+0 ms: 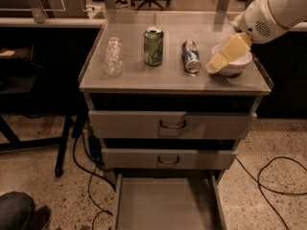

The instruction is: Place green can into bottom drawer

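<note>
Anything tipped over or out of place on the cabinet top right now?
The blue-and-silver can lies on its side, between the upright green can and the white bowl. The gripper is over that bowl, away from the green can. The bottom drawer stands open.

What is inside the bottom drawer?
Only bare grey floor shows in the bottom drawer; its front is cropped. The green can stands on the cabinet top; the gripper is over the white bowl.
</note>
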Robot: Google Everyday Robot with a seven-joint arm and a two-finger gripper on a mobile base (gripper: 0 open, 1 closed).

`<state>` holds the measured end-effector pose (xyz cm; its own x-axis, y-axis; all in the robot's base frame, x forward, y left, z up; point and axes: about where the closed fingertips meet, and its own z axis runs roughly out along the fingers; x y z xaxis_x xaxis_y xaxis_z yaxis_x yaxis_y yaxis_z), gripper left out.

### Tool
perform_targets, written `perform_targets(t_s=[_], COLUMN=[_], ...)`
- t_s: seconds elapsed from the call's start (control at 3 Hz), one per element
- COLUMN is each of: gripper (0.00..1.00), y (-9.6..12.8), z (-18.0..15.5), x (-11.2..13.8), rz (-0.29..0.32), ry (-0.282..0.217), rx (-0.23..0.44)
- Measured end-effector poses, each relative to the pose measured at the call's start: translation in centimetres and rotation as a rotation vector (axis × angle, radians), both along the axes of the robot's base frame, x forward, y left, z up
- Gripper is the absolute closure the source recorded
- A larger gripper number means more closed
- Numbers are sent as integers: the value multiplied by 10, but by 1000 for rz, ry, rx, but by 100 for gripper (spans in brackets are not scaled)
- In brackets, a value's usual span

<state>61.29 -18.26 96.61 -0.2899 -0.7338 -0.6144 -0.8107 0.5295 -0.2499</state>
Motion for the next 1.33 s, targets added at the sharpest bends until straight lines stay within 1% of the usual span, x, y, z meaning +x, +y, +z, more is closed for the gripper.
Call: perform_targets(t_s=[0.33,0.67,1.0,1.33], gripper=[0,0,0,0], y=[20,38,38,49], z=[-15,-30,-30,-38], x=[28,63,63,72], rz=[-50,-68,-68,-61], ry=[-47,-83,-83,-114], rx=[90,159,160,214])
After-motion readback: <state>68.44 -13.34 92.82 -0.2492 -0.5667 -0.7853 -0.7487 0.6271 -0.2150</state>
